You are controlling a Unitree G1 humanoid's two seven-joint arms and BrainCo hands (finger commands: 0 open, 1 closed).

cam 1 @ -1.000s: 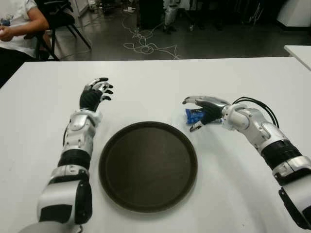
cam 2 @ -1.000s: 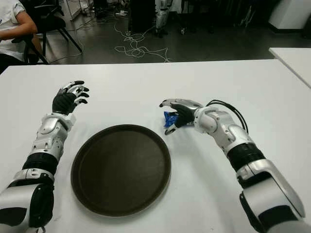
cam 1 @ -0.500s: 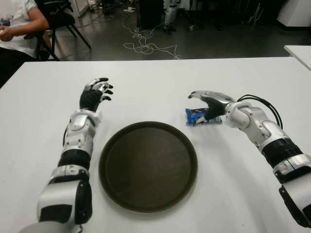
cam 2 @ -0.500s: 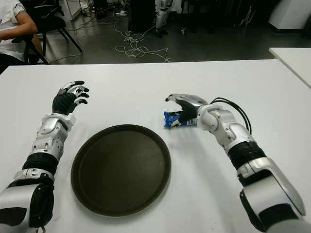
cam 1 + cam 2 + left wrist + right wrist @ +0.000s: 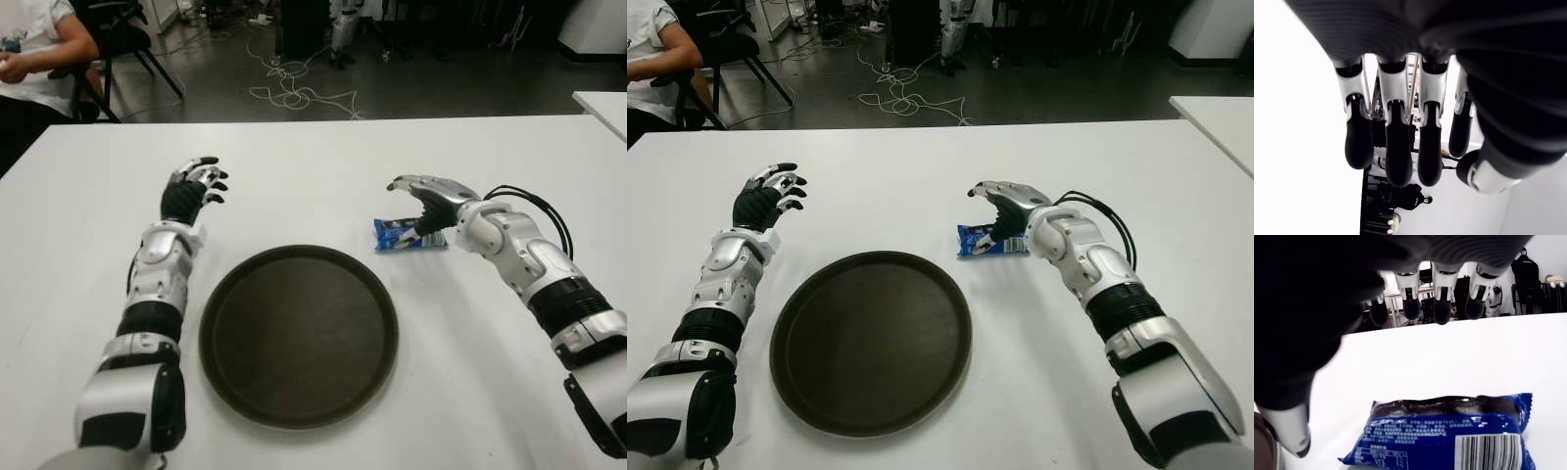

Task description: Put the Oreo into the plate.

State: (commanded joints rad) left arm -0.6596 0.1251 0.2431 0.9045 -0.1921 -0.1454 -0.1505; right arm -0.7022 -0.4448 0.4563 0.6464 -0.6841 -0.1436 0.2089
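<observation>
Right wrist view: right hand (image 5: 431,201), fingers (image 5: 1442,306) spread over blue foil Oreo packet (image 5: 407,235) on white worktop (image 5: 323,186), two o'clock of round dark-brown plate (image 5: 299,334); close across packet's narrow width before lifting; left hand (image 5: 191,191) idle, fingers loosely curled, ten o'clock of plate.

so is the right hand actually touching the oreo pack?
Cannot tell. In the right wrist view the right hand's fingers are spread well above the Oreo pack, but the thumb sits near the wrapper's edge and no view settles contact there.
</observation>
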